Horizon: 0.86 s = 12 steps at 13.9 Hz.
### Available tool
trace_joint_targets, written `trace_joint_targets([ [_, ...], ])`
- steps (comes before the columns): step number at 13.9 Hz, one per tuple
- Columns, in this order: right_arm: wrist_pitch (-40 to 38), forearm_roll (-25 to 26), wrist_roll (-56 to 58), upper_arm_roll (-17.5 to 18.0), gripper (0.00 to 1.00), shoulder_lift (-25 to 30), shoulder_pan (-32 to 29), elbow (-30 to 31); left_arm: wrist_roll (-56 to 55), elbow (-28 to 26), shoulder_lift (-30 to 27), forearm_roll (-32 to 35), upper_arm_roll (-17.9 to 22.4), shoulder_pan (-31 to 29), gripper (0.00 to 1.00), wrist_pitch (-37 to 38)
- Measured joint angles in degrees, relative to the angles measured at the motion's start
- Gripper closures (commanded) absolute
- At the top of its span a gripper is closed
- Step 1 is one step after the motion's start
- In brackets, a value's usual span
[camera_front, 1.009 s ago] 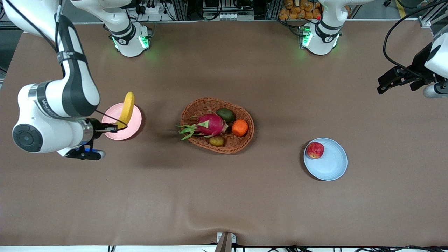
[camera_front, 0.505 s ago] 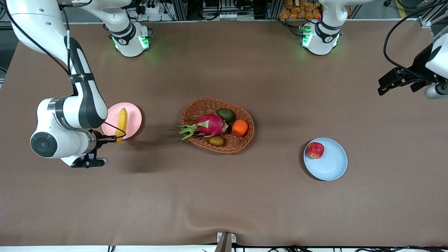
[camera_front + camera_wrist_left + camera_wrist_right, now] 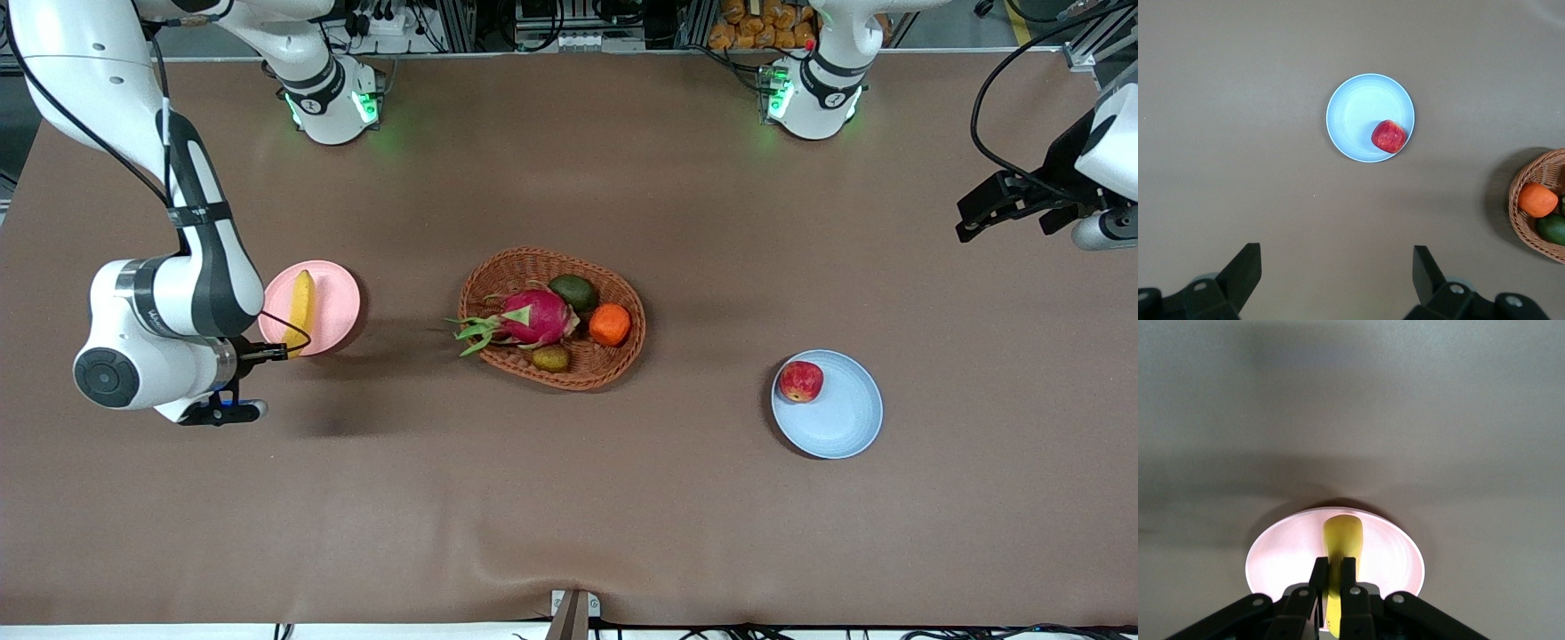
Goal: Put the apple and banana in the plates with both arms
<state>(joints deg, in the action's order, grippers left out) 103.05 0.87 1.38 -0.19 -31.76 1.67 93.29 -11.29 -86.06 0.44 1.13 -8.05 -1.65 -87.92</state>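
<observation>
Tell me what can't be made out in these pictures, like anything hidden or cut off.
- Whether the banana rests on the pink plate: front view can't settle it; in the right wrist view the right gripper, shut on it, covers its near end.
- Basket: cut by the left wrist view's edge.
- Left gripper: open over bare table; front view's edge crops that arm.

Yellow banana (image 3: 300,308) held by one end, over pink plate (image 3: 333,307) toward right arm's end. Red apple (image 3: 801,381) sits in blue plate (image 3: 845,422), at its rim nearest the basket.
</observation>
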Motion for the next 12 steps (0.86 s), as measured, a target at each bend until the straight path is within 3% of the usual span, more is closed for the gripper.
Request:
trace_joint_targets([
  [4,1.6,0.0,0.0,0.2,1.00,-0.2,0.0,1.9,0.0,0.0,-0.1,0.0,0.0,0.0,0.00,0.2],
  [5,1.6,0.0,0.0,0.2,0.86,-0.2,0.0,2.0,0.0,0.0,-0.1,0.0,0.0,0.0,0.00,0.2],
  [7,1.7,0.0,0.0,0.2,0.08,-0.2,0.0,2.0,0.0,0.0,-0.1,0.0,0.0,0.0,0.00,0.2],
  [8,1.7,0.0,-0.1,0.3,0.00,-0.2,0.1,2.0,0.0,0.0,-0.1,0.0,0.0,0.0,0.00,0.2],
  [12,1.8,0.0,-0.9,0.5,0.00,-0.1,0.2,0.7,0.0,0.0,-0.1,0.0,-1.0,0.1,0.00,0.2],
])
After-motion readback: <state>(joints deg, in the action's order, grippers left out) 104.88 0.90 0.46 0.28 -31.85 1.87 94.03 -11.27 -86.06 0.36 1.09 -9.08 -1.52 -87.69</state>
